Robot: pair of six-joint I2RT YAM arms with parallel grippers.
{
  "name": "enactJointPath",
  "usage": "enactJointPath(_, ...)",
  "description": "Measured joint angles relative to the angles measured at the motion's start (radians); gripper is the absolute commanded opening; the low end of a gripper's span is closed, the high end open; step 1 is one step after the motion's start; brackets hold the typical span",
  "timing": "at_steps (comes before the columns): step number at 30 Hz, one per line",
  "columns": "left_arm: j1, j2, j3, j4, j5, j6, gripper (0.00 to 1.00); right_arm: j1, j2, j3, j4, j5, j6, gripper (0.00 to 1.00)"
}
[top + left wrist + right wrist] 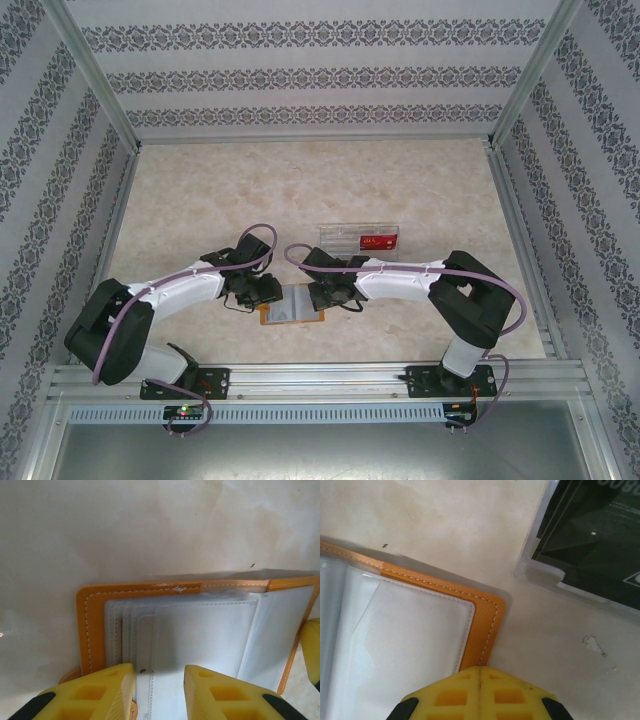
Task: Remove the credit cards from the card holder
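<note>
Left gripper [252, 292] [159, 680] with jaws a little apart above the pockets, card holder [292, 305] [90, 630] [487, 625] lying open on the table between both grippers, pale credit card [144, 645] inside a pocket, right gripper [325, 293] [480, 672] with jaws together at the holder's right border, clear tray [358, 240] [540, 570] just beside, farther back.

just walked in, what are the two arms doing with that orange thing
Two arms are working on an open card holder lying flat on the table. The right gripper, shut, rests at its right edge. The left gripper sits over the left-side pockets with fingers apart. Cards already lie in the clear tray nearby.
</note>
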Motion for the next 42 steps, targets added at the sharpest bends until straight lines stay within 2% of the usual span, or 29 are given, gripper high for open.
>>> enactJointPath(10, -0.002, 0.0, -0.021, 0.079, 0.055, -0.004, 0.4, 0.0, 0.0, 0.0, 0.0, 0.0, 0.003, 0.03)
enactJointPath(13, -0.006, 0.0, -0.035, 0.124, 0.087, -0.011, 0.46, 0.0, 0.0, 0.0, 0.0, 0.0, 0.003, 0.03)
enactJointPath(17, -0.006, -0.003, -0.039, 0.156, 0.114, -0.023, 0.49, 0.0, 0.0, 0.0, 0.0, 0.0, 0.004, 0.04)
enactJointPath(19, -0.006, -0.006, -0.039, 0.164, 0.125, -0.025, 0.55, 0.0, 0.0, 0.0, 0.0, 0.0, 0.005, 0.04)
enactJointPath(21, -0.006, -0.013, -0.039, 0.17, 0.131, -0.026, 0.66, 0.0, 0.0, 0.0, 0.0, 0.0, 0.007, 0.04)
enactJointPath(23, -0.007, -0.019, -0.039, 0.174, 0.138, -0.031, 0.7, 0.0, 0.0, 0.0, 0.0, 0.0, 0.007, 0.05)
enactJointPath(30, -0.007, -0.036, -0.039, 0.2, 0.168, -0.035, 0.66, 0.0, 0.0, 0.0, 0.0, 0.0, 0.009, 0.06)
enactJointPath(34, -0.007, -0.036, -0.039, 0.224, 0.187, -0.042, 0.66, 0.0, 0.0, 0.0, 0.001, 0.001, 0.022, 0.1)
enactJointPath(37, -0.007, -0.036, -0.039, 0.236, 0.201, -0.049, 0.56, 0.0, -0.008, -0.009, 0.005, 0.004, 0.03, 0.14)
enactJointPath(42, -0.011, -0.035, -0.039, 0.27, 0.221, -0.061, 0.42, -0.002, -0.09, -0.041, -0.006, 0.037, 0.039, 0.16)
